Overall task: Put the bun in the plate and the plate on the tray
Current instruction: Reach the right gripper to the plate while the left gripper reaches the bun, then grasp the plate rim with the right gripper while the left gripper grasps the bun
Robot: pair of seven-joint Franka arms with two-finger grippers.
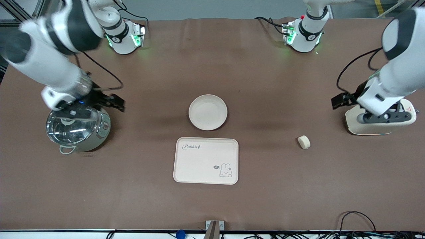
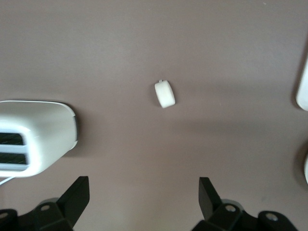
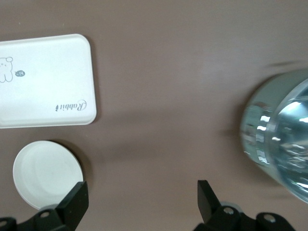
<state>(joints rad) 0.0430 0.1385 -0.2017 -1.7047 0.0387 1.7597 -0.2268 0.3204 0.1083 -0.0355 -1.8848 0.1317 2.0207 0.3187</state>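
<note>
The bun (image 1: 303, 142) lies on the brown table toward the left arm's end; it also shows in the left wrist view (image 2: 165, 94). The round plate (image 1: 208, 112) sits empty mid-table, with the tray (image 1: 206, 160) just nearer the front camera and bare. Both show in the right wrist view, the plate (image 3: 47, 173) and the tray (image 3: 45, 82). My left gripper (image 1: 386, 118) hangs open and empty over bare table between the toaster and the plate, apart from the bun; its jaws (image 2: 144, 195) are spread wide. My right gripper (image 1: 74, 111) hangs open and empty over bare table between the plate and the pot, as the right wrist view (image 3: 143, 197) shows.
A cream toaster (image 1: 380, 122) stands at the left arm's end of the table and shows in the left wrist view (image 2: 33, 137). A steel pot with a glass lid (image 1: 78, 127) stands at the right arm's end and shows in the right wrist view (image 3: 284, 139).
</note>
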